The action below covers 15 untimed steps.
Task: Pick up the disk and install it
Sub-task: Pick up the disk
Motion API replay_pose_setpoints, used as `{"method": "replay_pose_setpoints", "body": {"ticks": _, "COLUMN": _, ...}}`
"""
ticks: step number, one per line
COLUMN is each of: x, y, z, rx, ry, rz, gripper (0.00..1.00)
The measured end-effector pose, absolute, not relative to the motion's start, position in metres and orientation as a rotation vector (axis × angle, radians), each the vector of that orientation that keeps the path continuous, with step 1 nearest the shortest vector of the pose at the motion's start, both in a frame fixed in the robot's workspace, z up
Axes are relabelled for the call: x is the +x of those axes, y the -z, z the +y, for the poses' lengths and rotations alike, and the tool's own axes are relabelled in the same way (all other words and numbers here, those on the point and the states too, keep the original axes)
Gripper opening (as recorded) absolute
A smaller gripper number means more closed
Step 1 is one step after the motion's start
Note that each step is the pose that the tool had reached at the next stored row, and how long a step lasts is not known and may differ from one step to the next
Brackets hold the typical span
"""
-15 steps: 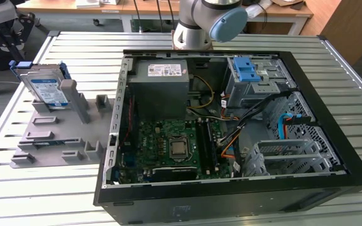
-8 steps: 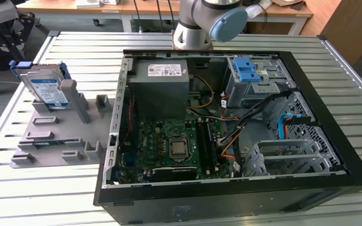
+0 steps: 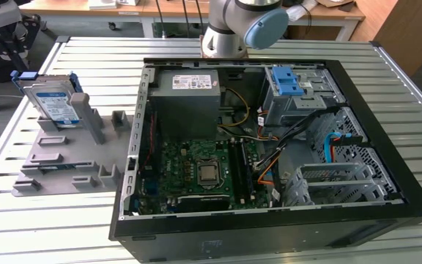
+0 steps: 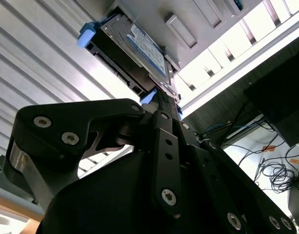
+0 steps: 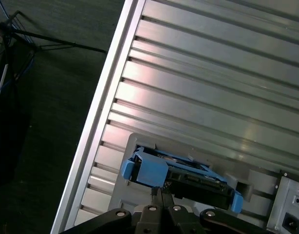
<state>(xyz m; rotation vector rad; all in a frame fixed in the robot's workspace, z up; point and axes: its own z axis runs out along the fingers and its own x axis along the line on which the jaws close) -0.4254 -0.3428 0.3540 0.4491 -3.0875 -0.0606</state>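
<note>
the disk (image 3: 55,104) stands on edge in a slot of a grey plastic stand (image 3: 64,157), with its white-and-blue label facing outward and a blue frame clipped round its edges. in both wrist views the disk (image 4: 140,46) (image 5: 196,180) lies straight ahead of the claw, past its tips, and is not held. the blue corner of the frame is the part nearest the tips. the claw (image 4: 161,95) (image 5: 159,191) has its two thin fingers pressed together with nothing between them

beyond the disk from the claw spreads the slatted metal table (image 5: 213,73) that the stand rests on, and the table's edge and dark floor run off to one side. an open computer case (image 3: 409,181) lies flat on the same table, beside the stand and farther from the claw than the disk. inside the case a grey metal drive bay (image 3: 299,102) carries a blue latch (image 3: 288,82) on top. the arm (image 3: 240,22) rises behind the case
</note>
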Motion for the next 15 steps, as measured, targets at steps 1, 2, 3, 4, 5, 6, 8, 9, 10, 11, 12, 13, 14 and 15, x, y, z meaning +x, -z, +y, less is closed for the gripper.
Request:
{"method": "replay_pose_setpoints", "body": {"ticks": 1, "x": -0.4254, "y": -0.354, "z": -0.3428, "rx": 0.453, "ry": 0.061, "rz": -3.087, "gripper": 0.11}}
{"method": "replay_pose_setpoints", "body": {"ticks": 2, "x": -0.4254, "y": -0.354, "z": -0.3428, "rx": 0.456, "ry": 0.06, "rz": -3.086, "gripper": 0.11}}
{"method": "replay_pose_setpoints", "body": {"ticks": 3, "x": -0.4254, "y": -0.354, "z": -0.3428, "rx": 0.46, "ry": 0.06, "rz": -3.086, "gripper": 0.11}}
{"method": "replay_pose_setpoints", "body": {"ticks": 4, "x": -0.4254, "y": -0.354, "z": -0.3428, "rx": 0.463, "ry": 0.06, "rz": -3.085, "gripper": 0.11}}
{"method": "replay_pose_setpoints", "body": {"ticks": 5, "x": -0.4254, "y": -0.354, "z": -0.3428, "rx": 0.467, "ry": 0.06, "rz": -3.085, "gripper": 0.11}}
{"method": "replay_pose_setpoints", "body": {"ticks": 6, "x": -0.4255, "y": -0.354, "z": -0.3428, "rx": 0.471, "ry": 0.06, "rz": -3.084, "gripper": 0.11}}
{"method": "replay_pose_setpoints", "body": {"ticks": 8, "x": -0.4255, "y": -0.354, "z": -0.3428, "rx": 0.478, "ry": 0.06, "rz": -3.083, "gripper": 0.11}}
{"method": "replay_pose_setpoints", "body": {"ticks": 9, "x": -0.4255, "y": -0.354, "z": -0.3428, "rx": 0.481, "ry": 0.06, "rz": -3.082, "gripper": 0.11}}
{"method": "replay_pose_setpoints", "body": {"ticks": 10, "x": -0.4254, "y": -0.354, "z": -0.3428, "rx": 0.488, "ry": 0.06, "rz": -3.081, "gripper": 0.11}}
{"method": "replay_pose_setpoints", "body": {"ticks": 11, "x": -0.4254, "y": -0.354, "z": -0.3428, "rx": 0.502, "ry": 0.06, "rz": -3.079, "gripper": 0.11}}
{"method": "replay_pose_setpoints", "body": {"ticks": 12, "x": -0.4254, "y": -0.354, "z": -0.3428, "rx": 0.522, "ry": 0.06, "rz": -3.075, "gripper": 0.11}}
{"method": "replay_pose_setpoints", "body": {"ticks": 13, "x": -0.4255, "y": -0.3539, "z": -0.3428, "rx": 0.543, "ry": 0.06, "rz": -3.071, "gripper": 0.11}}
{"method": "replay_pose_setpoints", "body": {"ticks": 14, "x": -0.4255, "y": -0.3539, "z": -0.3428, "rx": 0.566, "ry": 0.059, "rz": -3.067, "gripper": 0.11}}
{"method": "replay_pose_setpoints", "body": {"ticks": 15, "x": -0.4254, "y": -0.3539, "z": -0.3428, "rx": 0.588, "ry": 0.059, "rz": -3.062, "gripper": 0.11}}
